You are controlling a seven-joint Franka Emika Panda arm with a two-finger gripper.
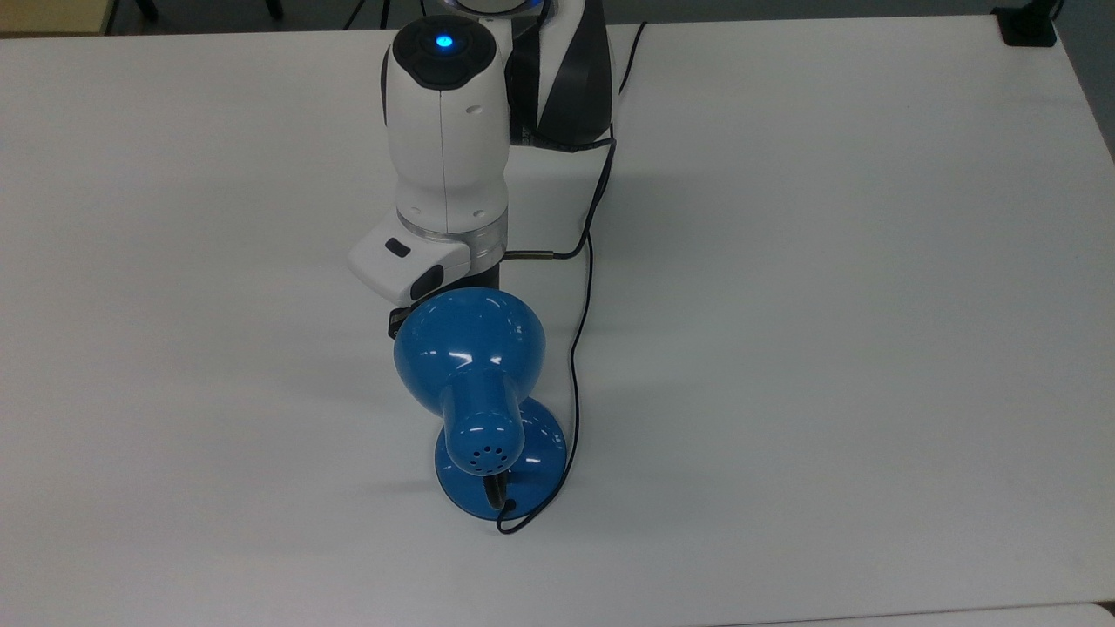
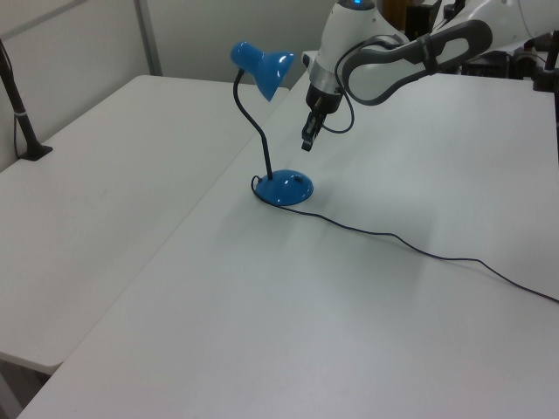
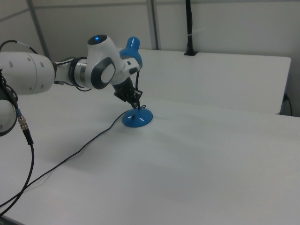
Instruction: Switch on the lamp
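The blue lamp stands on the white table (image 1: 827,305), its bell shade (image 1: 470,344) arched over the round base (image 1: 544,448). In the left view the shade (image 2: 262,68) sits on a curved black neck above the base (image 2: 284,188). My gripper (image 2: 307,140) hangs fingers-down and shut, holding nothing, above and behind the base and just beside the shade's rim. In the right view the gripper (image 3: 135,99) hovers a little above the base (image 3: 137,118). In the top view the shade covers most of it. No glow shows at the shade.
The lamp's thin black cord (image 2: 419,250) trails across the table toward the left view's right. A black clamp post (image 2: 22,122) stands at the left view's left edge. Another black pole (image 3: 189,28) rises at the table's far side in the right view.
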